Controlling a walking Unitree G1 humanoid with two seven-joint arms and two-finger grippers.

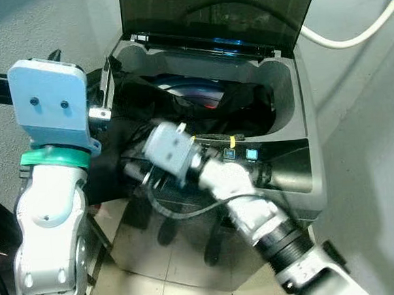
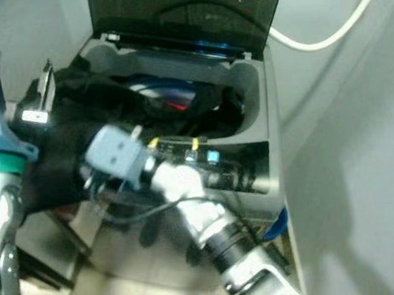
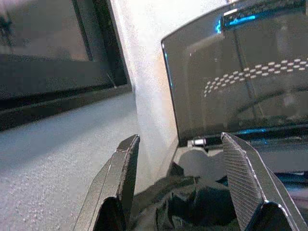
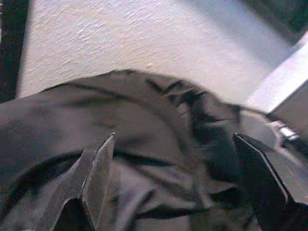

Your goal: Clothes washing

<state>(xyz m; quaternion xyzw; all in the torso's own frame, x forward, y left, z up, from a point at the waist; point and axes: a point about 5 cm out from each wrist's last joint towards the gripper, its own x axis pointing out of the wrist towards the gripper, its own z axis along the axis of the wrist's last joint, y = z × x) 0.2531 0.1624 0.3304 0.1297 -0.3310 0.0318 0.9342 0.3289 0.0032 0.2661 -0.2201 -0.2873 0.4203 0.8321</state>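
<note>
The right gripper (image 4: 173, 178) was spread wide, its fingers (image 4: 98, 168) pressed into the black garment (image 1: 115, 150), which hung over the washing machine (image 1: 289, 106) rim at nine o'clock. The left gripper (image 3: 187, 178) also gaped above the cloth. Its wrist view revealed the raised lid (image 3: 240, 72); the head view showed lit buttons (image 1: 242, 154).

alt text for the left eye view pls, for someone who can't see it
A top-loading washing machine stands with its dark lid raised, and a black garment spills from the drum over its left rim. The right pincer reaches into that cloth from the front, while the left arm rises at the left.
</note>
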